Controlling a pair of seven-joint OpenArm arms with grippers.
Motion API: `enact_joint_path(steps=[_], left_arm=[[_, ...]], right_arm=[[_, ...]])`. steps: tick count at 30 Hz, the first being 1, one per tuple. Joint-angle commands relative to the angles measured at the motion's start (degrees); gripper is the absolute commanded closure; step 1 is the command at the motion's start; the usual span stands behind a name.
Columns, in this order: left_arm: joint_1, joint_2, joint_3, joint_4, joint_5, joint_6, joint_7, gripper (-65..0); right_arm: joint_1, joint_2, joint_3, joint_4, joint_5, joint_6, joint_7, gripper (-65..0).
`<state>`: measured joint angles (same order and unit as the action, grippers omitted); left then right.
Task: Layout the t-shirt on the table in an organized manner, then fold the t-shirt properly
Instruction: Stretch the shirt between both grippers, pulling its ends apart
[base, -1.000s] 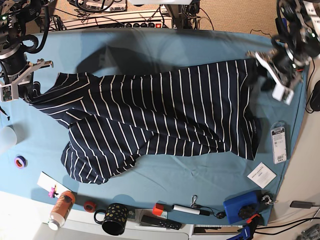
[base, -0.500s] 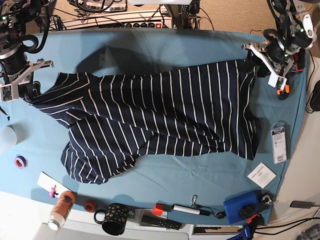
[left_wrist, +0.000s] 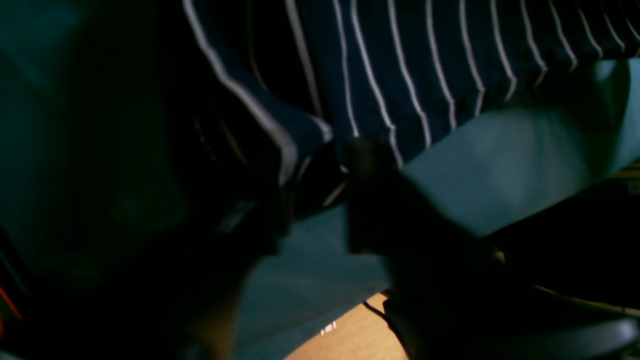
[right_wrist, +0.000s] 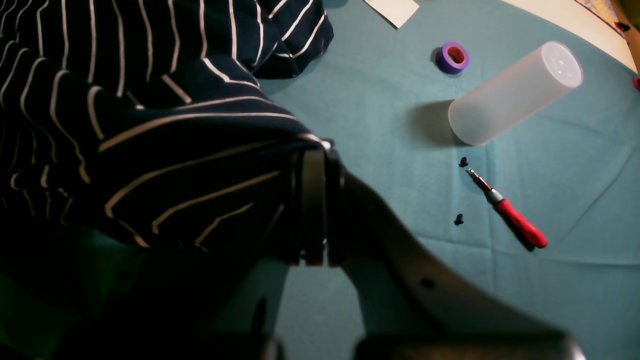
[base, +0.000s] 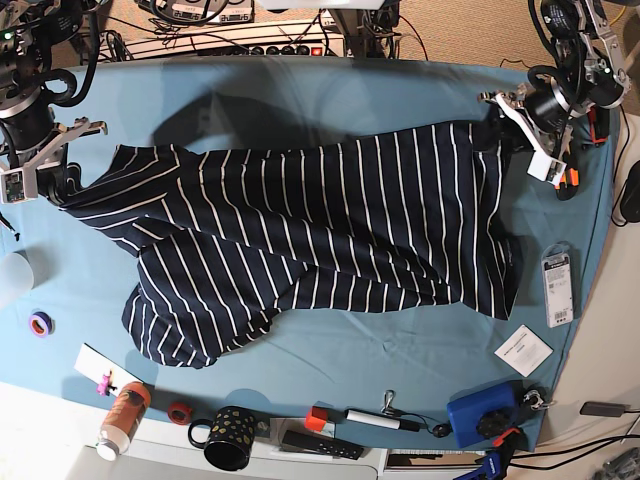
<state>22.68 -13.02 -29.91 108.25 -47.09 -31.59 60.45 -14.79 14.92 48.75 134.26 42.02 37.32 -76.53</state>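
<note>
Base view: t-shirt (base: 310, 235) spread but rumpled; my right gripper (right_wrist: 315, 200) pinches its hem; left gripper's (left_wrist: 320, 170) grip unclear; folding remains.

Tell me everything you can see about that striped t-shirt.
The t-shirt is soft dark navy cloth with thin white stripes. It lies spread but rumpled across the teal table, one part bunched toward the front left. The right gripper is shut on one end, holding it well raised. The left gripper is at the opposite corner, its jaws around the edge there.
</note>
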Motion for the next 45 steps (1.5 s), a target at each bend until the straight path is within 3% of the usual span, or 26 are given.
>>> enact_joint_path(steps=[1, 2, 5, 9, 11, 14, 18, 28, 38, 41, 45], left_arm=[[-0.2, -0.5, -0.3, 0.9, -1.2, 0.5, -0.9, -4.5], [-0.2, -0.5, -0.3, 0.9, -1.2, 1.1, -0.9, 0.0], [-0.2, -0.5, -1.4, 1.2, -1.2, 1.3, -0.9, 0.0], [-0.2, -0.5, -7.8, 3.4, -1.5, 1.3, -0.9, 0.0], [-0.1, -0.5, -12.0, 4.3, -3.9, 0.7, -0.3, 0.0], [-0.1, -0.5, -17.1, 4.4, -11.8, -2.3, 4.7, 0.0], [0.0, -0.5, -19.3, 4.4, -18.0, -2.4, 12.1, 0.0], [0.5, -0.5, -26.8, 4.4, -18.1, -3.0, 12.1, 0.0], [1.4, -0.5, -27.6, 4.4, -18.1, -3.0, 12.5, 0.0], [1.4, -0.5, -27.6, 4.4, -18.1, -3.0, 11.9, 0.0], [1.4, -0.5, -27.6, 4.4, -18.1, -3.0, 12.0, 0.0]], right_arm=[[0.2, 0.8, 0.3, 0.7, 0.4, -0.2, 1.1, 0.0], [0.2, 0.8, 0.3, 0.7, 0.1, -0.2, 1.1, 0.0], [0.2, 0.8, 0.3, 0.7, -3.9, -0.2, 1.1, 0.0], [0.1, 0.8, 0.4, 0.7, -9.1, -0.3, 0.9, 0.0], [-1.1, 0.8, 0.3, 0.7, -6.5, -0.5, 0.2, 0.0], [-5.1, 0.8, 0.3, 0.7, 4.4, 1.6, -3.5, 0.0], [-11.0, 0.8, 0.3, 0.7, 13.1, 2.7, -3.5, 0.0], [-19.1, 1.0, 0.3, 0.7, 19.8, 2.7, -3.5, 0.0], [-19.5, 1.0, 0.3, 0.7, 19.7, 2.7, -3.5, 0.0], [-20.9, 1.0, 0.3, 0.7, 19.9, 2.7, -3.5, -11.2], [-21.9, 2.6, 0.7, 0.7, 20.3, 2.7, -3.5, -12.1]])
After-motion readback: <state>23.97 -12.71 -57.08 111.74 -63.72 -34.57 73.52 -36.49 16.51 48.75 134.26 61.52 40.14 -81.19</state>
